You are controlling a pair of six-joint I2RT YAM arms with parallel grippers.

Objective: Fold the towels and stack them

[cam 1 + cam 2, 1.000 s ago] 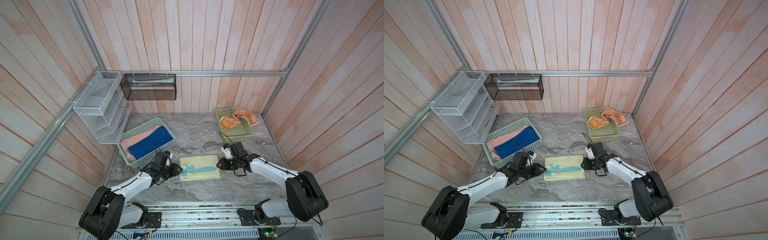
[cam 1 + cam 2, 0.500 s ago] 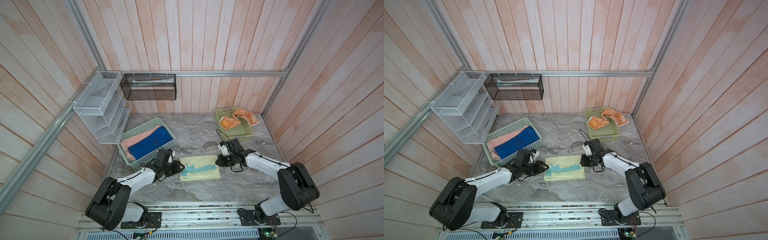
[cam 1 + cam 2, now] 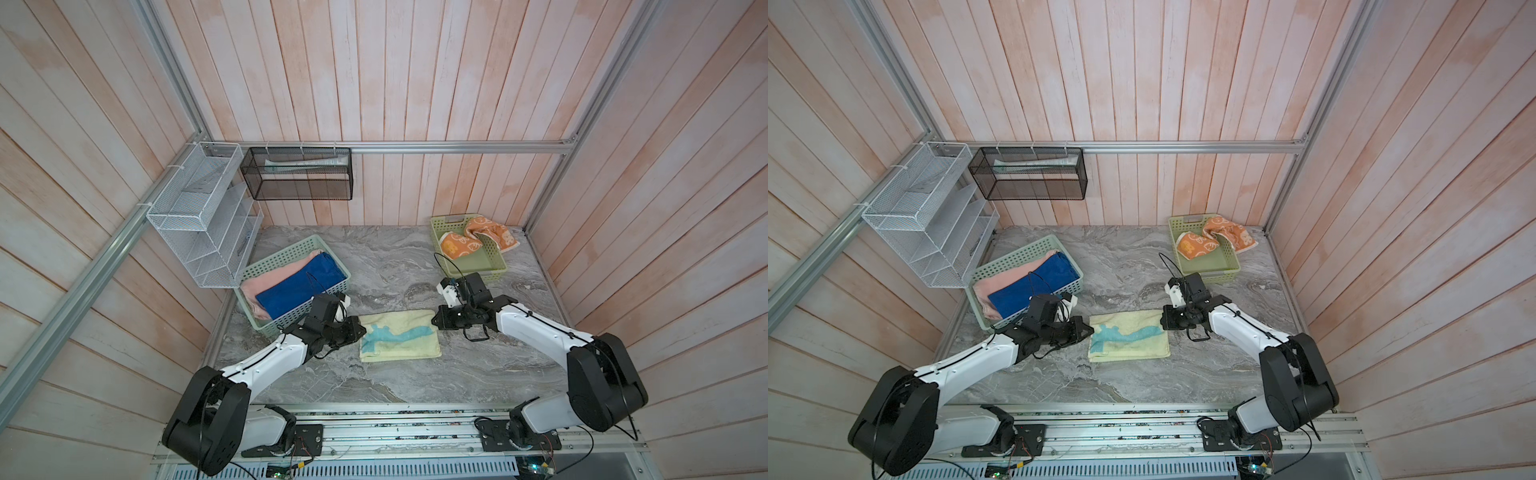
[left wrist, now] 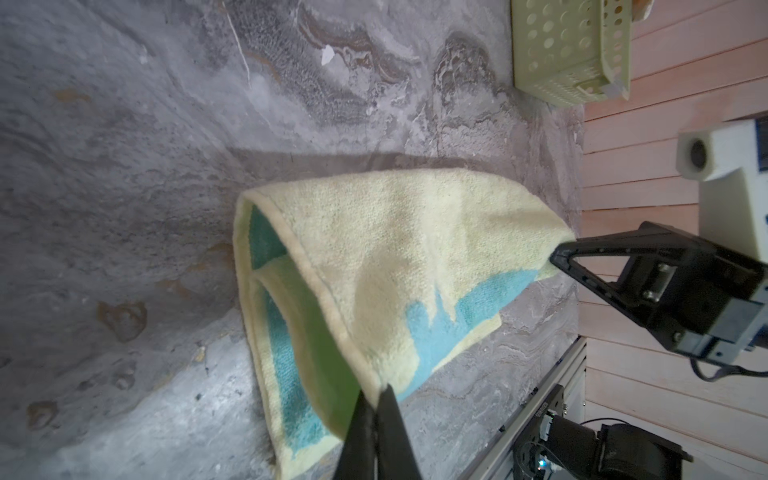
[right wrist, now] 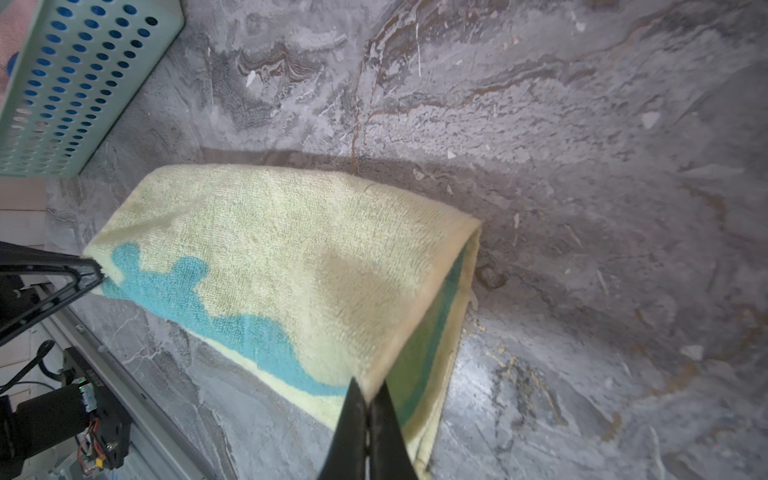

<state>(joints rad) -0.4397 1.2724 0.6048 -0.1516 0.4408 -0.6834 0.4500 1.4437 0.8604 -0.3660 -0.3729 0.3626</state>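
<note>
The left gripper (image 4: 376,401) was pinched shut on a corner at the left end of the yellow whale towel (image 4: 395,249), its jaws closed over the hem of the upper layer. The right gripper (image 5: 366,397) was clamped in the same way on a corner at the towel's right end. Between the two grips the upper layer stood raised off the lower one, gaping like a tent in both wrist views. In both top views the towel lay on the marble table (image 3: 395,266), front and centre, between the two arms. To the left, the blue towel (image 3: 299,286) and pink towel (image 3: 274,276) sat side by side in the mint basket (image 3: 286,249). At the back right, the orange towel (image 3: 490,232) lay partly inside the green basket (image 3: 478,259) and partly draped over its rim.
</note>
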